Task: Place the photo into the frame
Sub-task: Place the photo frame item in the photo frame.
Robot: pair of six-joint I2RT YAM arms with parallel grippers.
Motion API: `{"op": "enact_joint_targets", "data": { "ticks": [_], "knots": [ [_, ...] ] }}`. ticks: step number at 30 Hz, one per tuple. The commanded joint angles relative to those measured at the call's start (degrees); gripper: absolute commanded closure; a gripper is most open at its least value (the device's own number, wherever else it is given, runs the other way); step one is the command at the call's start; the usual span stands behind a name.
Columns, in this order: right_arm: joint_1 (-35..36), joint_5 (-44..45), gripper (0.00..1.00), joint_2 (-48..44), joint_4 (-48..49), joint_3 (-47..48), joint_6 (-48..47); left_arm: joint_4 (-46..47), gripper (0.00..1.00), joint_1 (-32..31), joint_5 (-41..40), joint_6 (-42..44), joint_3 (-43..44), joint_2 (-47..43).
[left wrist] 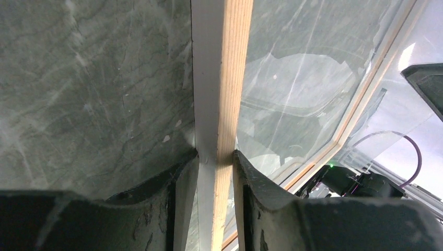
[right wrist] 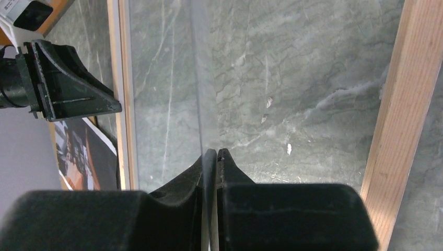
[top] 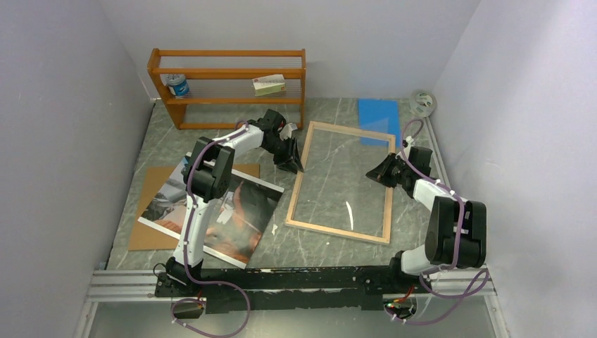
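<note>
The thin rectangular wood-backed frame [top: 338, 232] lies reverse-up on the grey marbled table [top: 310, 250]. The left gripper [left wrist: 215, 154] clamps its left rail, probably to steady it. The right gripper [right wrist: 213, 152] is pinched almost closed, apparently on the edge of the clear glass pane [right wrist: 162, 104]. The glossy photo [top: 243, 211] waits picture-up on the brown fibreboard panel [top: 144, 239], left of the frame.

Item counts. Arms: two, left arm [top: 200, 211] and right arm [top: 450, 225]. Grippers: two, left gripper [top: 296, 163] and right gripper [top: 373, 173]. One each: frame [top: 336, 232], pane [top: 331, 183], photo [top: 243, 218], board [top: 143, 238], rack [top: 225, 72], jar [top: 178, 86], box [top: 269, 85], blue sheet [top: 379, 116], tape roll [top: 422, 103].
</note>
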Motion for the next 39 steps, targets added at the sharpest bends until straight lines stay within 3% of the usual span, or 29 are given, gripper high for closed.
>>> {"op": "enact_joint_targets", "data": {
  "ticks": [1, 10, 12, 16, 21, 30, 34, 39],
  "knots": [
    [0.07, -0.81, 0.91, 1.47, 1.99, -1.02, 3.81, -4.00, 0.61, -2.01, -11.87, 2.20, -4.70, 7.38],
    [0.07, -0.37, 0.90, 4.58, -1.18, 0.78, 2.97, -4.37, 0.62, -2.04, -12.88, 2.01, -4.48, 7.39],
    [0.06, -0.79, 0.87, 4.86, -1.19, 0.91, 3.27, -4.41, 0.62, -2.00, -12.89, 2.03, -4.43, 7.47],
    [0.07, -0.06, 0.67, 3.43, -1.92, 1.81, 3.60, -4.33, 0.61, -1.94, -13.19, 2.03, -4.63, 7.15],
    [0.07, 0.93, 0.57, 0.87, -5.68, 3.43, 4.01, -2.08, 0.60, -1.54, -12.37, 1.14, -6.00, 5.34],
    [0.07, 8.99, 0.50, -0.98, -14.75, 4.75, 3.32, -0.52, 0.59, -0.61, -11.43, 0.61, -7.16, 4.02],
    [0.07, 8.42, 0.45, -2.11, -14.18, 3.33, 3.01, -0.61, 0.58, -0.57, -11.20, 0.76, -7.07, 4.18],
    [0.07, 8.55, 0.45, -2.19, -14.23, 3.65, 2.29, -0.70, 0.56, -0.54, -11.14, 0.94, -7.06, 4.15]
  ]
}}
